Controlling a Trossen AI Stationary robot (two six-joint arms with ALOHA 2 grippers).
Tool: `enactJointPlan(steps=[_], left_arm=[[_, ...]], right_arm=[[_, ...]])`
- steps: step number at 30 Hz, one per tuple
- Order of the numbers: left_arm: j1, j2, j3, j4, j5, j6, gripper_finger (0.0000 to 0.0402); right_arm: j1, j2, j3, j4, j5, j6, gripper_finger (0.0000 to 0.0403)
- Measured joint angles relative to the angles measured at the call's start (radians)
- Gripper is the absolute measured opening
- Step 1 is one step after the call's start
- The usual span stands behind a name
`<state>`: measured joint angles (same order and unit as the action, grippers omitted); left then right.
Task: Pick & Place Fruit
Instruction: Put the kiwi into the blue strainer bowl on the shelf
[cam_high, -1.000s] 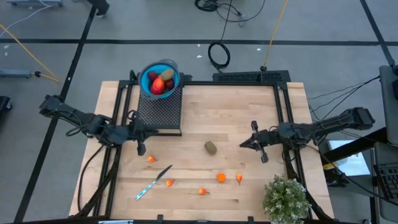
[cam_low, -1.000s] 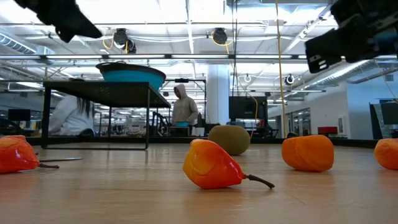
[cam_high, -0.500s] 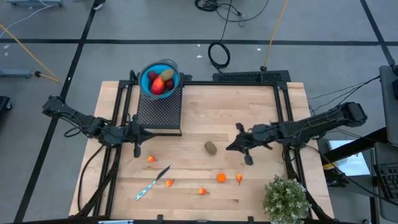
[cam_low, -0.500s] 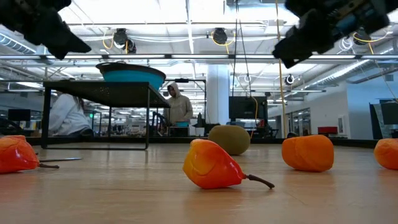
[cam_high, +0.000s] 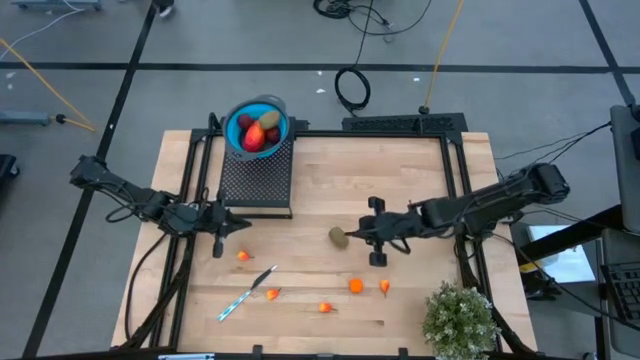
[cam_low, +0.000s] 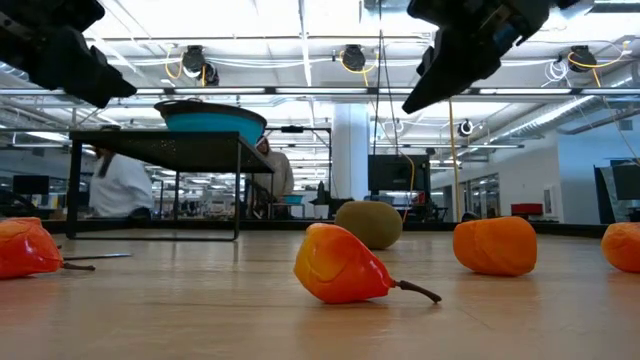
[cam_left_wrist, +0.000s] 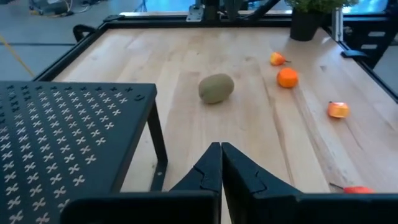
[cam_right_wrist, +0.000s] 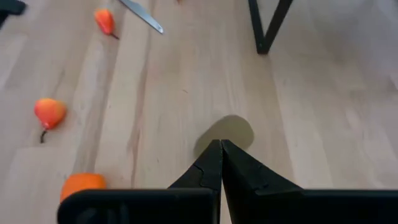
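The right end effector (cam_high: 352, 236) hangs above the surface with its fingers pressed together and nothing between them, its tip just beside the olive-brown kiwi-like fruit (cam_high: 339, 237). In the high view the fruit lies a touch farther toward the left arm's side than the tip, straight ahead along the line of the outstretched forearm. The right wrist view shows the closed fingers (cam_right_wrist: 219, 163) aimed right at it, the fruit (cam_right_wrist: 233, 130) peeking out just past their points. The oval's long axis seems to run roughly across that line of reach, though it is too foreshortened to be sure.

The left end effector (cam_high: 243, 225), also closed and empty, waits near the leg of the black perforated stand (cam_high: 256, 178), well apart from the oval; its wrist view sees the fruit (cam_left_wrist: 216, 88) out on open wood. So the right arm is clearly the nearer one. By my reading, it must spread its fingers and drop over the oval before any lift.

Beyond lie small orange pieces (cam_high: 355, 285), and the blue bowl (cam_high: 240, 121) at the far edge already holds several fruits.
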<state>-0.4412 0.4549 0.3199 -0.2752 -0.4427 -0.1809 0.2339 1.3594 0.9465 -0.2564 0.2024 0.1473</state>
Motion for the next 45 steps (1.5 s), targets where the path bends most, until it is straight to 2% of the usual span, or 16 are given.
enactJointPlan(steps=[6, 15, 21, 24, 31, 36, 45], left_arm=[[0.000, 0.001, 0.000, -0.002, 0.001, 0.020, 0.0010], [0.000, -0.002, 0.000, -0.007, 0.006, 0.049, 0.0009], [0.000, -0.033, 0.000, -0.012, 0.018, 0.080, 0.0006], [0.000, -0.067, 0.000, -0.018, 0.021, 0.094, 0.0003], [0.000, -0.187, -0.021, -0.030, 0.090, 0.125, 0.0015], [0.000, -0.275, -0.087, 0.004, 0.186, 0.134, 0.0002], [0.000, -0.387, -0.138, 0.024, 0.336, 0.192, 0.0013]], right_arm=[[0.041, 0.091, 0.109, -0.137, 0.090, 0.060, 0.0000], [0.041, 0.221, 0.209, -0.219, 0.083, 0.050, 0.0000], [0.022, 0.225, 0.210, -0.227, 0.080, 0.047, 0.0000], [0.011, 0.218, 0.210, -0.225, 0.031, 0.042, 0.0005], [0.004, 0.217, 0.210, -0.227, 0.002, 0.020, 0.0054], [0.003, 0.217, 0.210, -0.227, 0.002, 0.009, 0.0101], [-0.020, 0.217, 0.209, -0.203, 0.001, 0.000, 0.0160]])
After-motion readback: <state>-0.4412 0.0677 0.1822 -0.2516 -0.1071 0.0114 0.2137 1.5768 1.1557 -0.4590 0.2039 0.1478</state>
